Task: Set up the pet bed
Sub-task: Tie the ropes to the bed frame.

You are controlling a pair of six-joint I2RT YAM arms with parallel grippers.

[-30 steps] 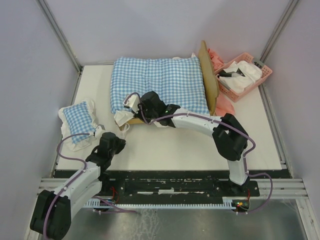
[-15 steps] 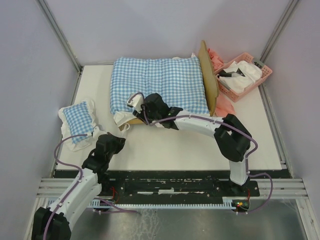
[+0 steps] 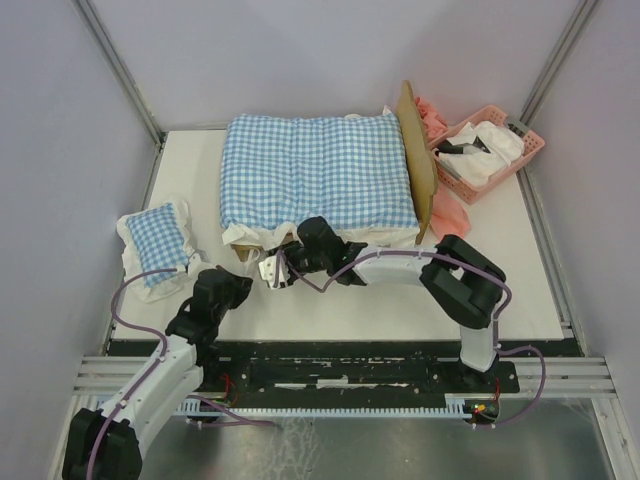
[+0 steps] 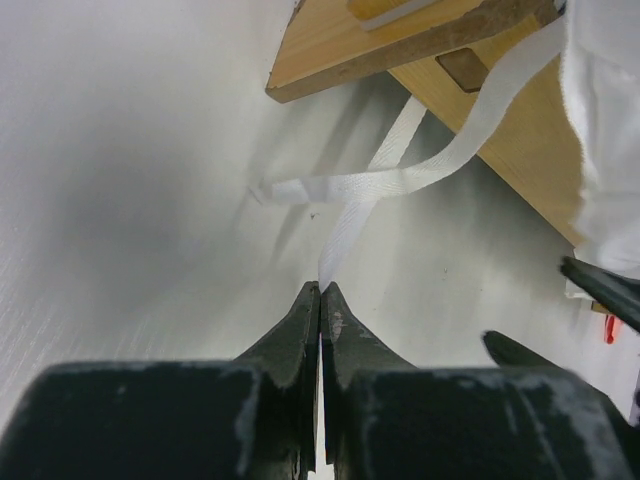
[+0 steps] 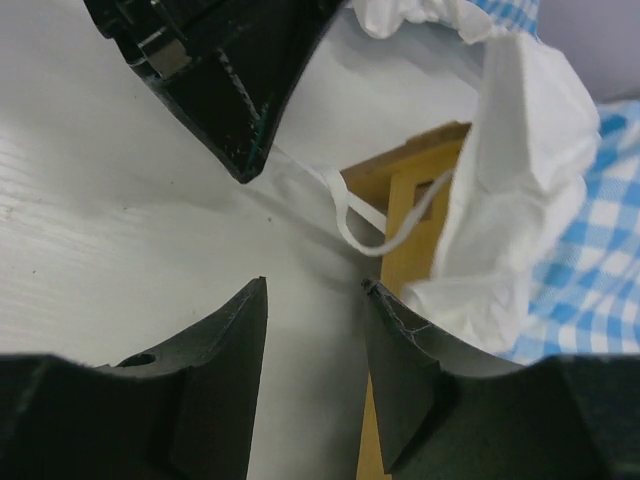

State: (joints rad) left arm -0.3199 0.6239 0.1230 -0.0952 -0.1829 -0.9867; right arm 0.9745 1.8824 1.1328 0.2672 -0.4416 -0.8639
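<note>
The pet bed [image 3: 418, 165] lies across the table's back, its wooden headboard at the right. A blue-and-white checked cushion [image 3: 315, 175] covers its base. A white ribbon [image 4: 370, 185] runs from the bed's near-left wooden corner [image 4: 400, 35] down to my left gripper [image 4: 321, 288], which is shut on the ribbon's end. In the top view that left gripper [image 3: 238, 283] sits just in front of the corner. My right gripper [image 3: 272, 270] hovers beside it, open and holding nothing. The right wrist view shows the right gripper [image 5: 313, 285] facing the wooden corner [image 5: 405, 200], the ribbon [image 5: 350, 215] and the cushion's white frill [image 5: 510, 200].
A small checked pillow [image 3: 155, 245] lies at the left edge. A pink basket [image 3: 490, 155] with white cloths stands at the back right, with pink fabric [image 3: 450, 215] behind the headboard. The left gripper's body [image 5: 220, 70] is close to my right fingers.
My right gripper has let go of the cushion's near-left corner, opened and drawn back toward the front. The corner has settled onto the bed. The left gripper has hardly moved.
</note>
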